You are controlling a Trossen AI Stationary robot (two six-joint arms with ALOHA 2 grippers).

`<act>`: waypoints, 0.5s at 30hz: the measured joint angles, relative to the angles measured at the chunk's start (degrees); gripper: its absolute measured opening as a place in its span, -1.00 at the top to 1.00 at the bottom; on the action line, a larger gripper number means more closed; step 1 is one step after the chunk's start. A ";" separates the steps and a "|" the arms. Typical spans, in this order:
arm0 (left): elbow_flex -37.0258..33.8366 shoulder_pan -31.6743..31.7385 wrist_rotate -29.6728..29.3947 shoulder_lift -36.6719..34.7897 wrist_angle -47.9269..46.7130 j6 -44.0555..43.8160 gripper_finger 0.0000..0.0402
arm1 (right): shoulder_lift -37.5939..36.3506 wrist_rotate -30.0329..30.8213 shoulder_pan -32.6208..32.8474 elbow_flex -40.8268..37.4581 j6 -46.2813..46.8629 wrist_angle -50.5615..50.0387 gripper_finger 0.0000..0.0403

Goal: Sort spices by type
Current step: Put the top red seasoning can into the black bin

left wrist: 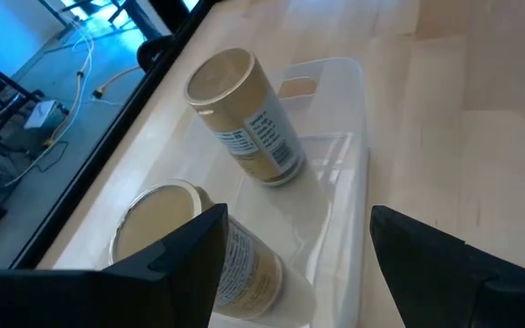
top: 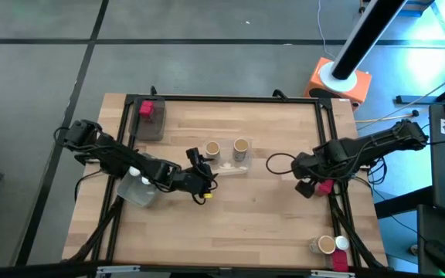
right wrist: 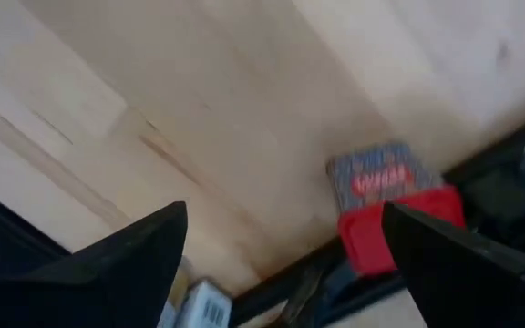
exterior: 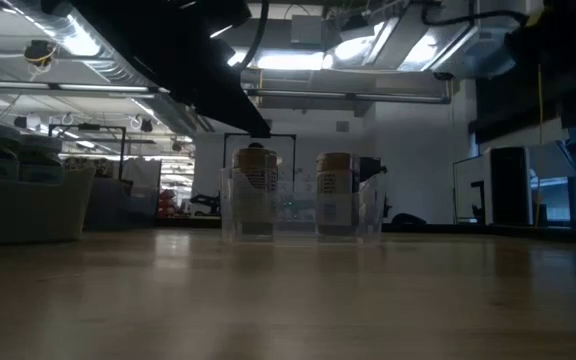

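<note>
While my left tool [top: 205, 179] stands part open and empty beside the clear plastic tray [top: 230, 164] holding two tan cork-topped cylinder jars [top: 212, 149], I judge them light, stiff and slick; gripping across the label suits. Rightward, my right tool [top: 306, 185] gapes over a red-capped blocky jar [right wrist: 386, 203] lying at the tabletop [top: 261, 224] edge.
</note>
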 joint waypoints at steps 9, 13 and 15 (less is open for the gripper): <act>0.00 0.00 0.00 0.00 0.10 -0.85 -0.26 | 0.01 -4.25 4.47 -6.67 4.21 -1.83 -0.47; 0.00 0.00 0.00 -0.02 0.08 -0.87 -0.26 | -0.01 -4.17 5.63 -7.68 4.99 -2.09 -0.02; 0.00 0.00 0.00 0.00 0.05 -0.87 -0.26 | -0.01 -4.17 5.53 -8.78 4.96 -2.24 0.21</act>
